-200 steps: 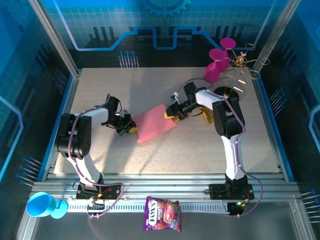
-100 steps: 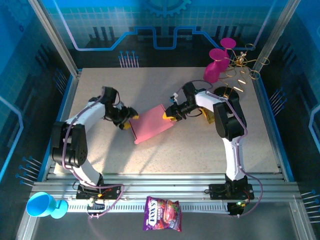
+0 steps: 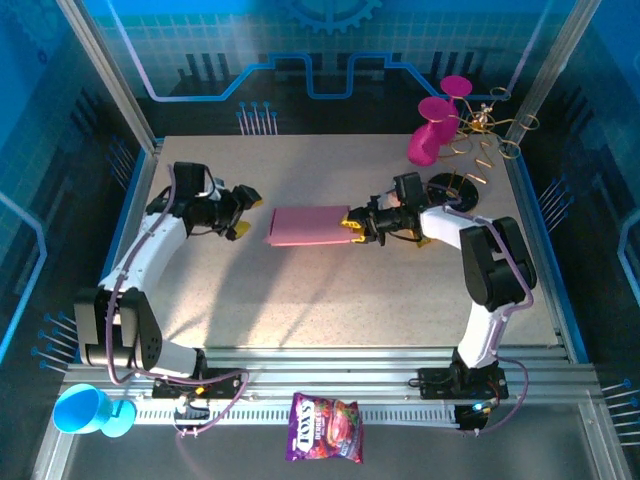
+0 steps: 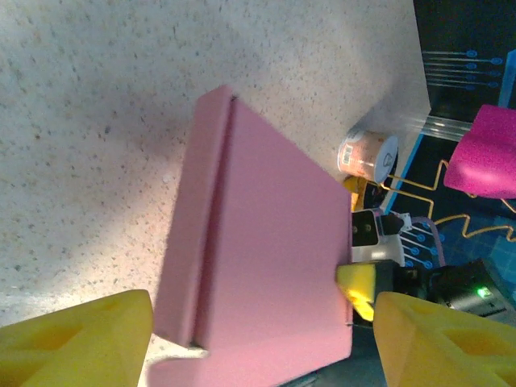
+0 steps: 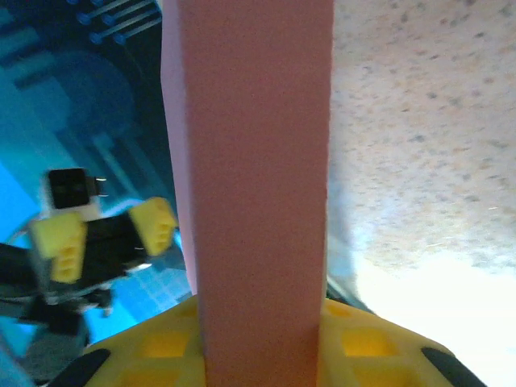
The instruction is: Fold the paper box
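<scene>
Fingers [image 3: 251, 199] of the left gripper [image 3: 245, 213] stand wide apart, holding nothing. They point toward the left end of the paper box [image 3: 308, 226], close to it but not touching. From the left wrist, the two yellow fingertips [image 4: 76, 339] sit at the lower corners, with the pink box [image 4: 266, 266] ahead of the gap between them and a folded flap running along its left side.

The box is over the middle of the table [image 3: 300, 300], a flat pink rectangle lengthwise between the two arms. Its underside is clear of the surface.

The right gripper [image 3: 352, 224] is clamped narrowly on the box's right edge. From the right wrist, the pink panel [image 5: 250, 185] rises out from between the yellow fingers [image 5: 161, 348], and the left gripper is visible beyond its far end.

Nothing lies between either gripper and the box. A blue cup [image 3: 85, 410] stands off the table at the near left, and a purple snack bag [image 3: 325, 428] lies on the near rail. Magenta cups [image 3: 432, 140] stand at the far right corner beside some gold wire pieces [image 3: 490, 130].
</scene>
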Robot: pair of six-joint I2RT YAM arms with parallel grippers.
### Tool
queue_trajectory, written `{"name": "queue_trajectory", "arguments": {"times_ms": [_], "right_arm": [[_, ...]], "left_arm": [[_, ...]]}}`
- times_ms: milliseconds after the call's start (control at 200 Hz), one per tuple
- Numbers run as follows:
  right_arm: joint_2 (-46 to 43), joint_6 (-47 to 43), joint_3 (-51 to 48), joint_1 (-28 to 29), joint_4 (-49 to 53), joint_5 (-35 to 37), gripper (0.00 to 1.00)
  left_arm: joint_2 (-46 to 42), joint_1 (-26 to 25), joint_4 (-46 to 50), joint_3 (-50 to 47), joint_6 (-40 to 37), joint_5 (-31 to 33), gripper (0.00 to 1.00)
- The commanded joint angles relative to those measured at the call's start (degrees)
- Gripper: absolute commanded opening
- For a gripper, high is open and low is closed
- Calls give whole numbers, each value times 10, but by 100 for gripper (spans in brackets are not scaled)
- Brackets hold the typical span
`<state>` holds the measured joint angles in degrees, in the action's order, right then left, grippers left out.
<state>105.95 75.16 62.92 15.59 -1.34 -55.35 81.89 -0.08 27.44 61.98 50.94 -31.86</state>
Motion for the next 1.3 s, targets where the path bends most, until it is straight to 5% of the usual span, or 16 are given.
{"name": "queue_trajectory", "arguments": {"times_ms": [0, 145, 245, 750, 1001, 1291], "right_arm": [[-32, 167, -19, -3, -128, -18, 17], [-35, 204, -22, -3, -156, -25, 17], [-37, 199, -14, -3, -145, -30, 16], [-39, 191, -11, 6, -124, -44, 16], [-25, 189, 5, 16, -119, -51, 16], [-13, 158, 17, 16, -84, -56, 15]], "left_arm": [[13, 3, -89, -35, 69, -65, 73], [26, 3, -178, -68, 153, -85, 75], [33, 3, -193, -66, 173, -85, 86], [116, -2, -423, -113, 362, -140, 85], [155, -39, -460, -101, 406, -165, 77], [154, -63, -358, -86, 363, -183, 50]]}}
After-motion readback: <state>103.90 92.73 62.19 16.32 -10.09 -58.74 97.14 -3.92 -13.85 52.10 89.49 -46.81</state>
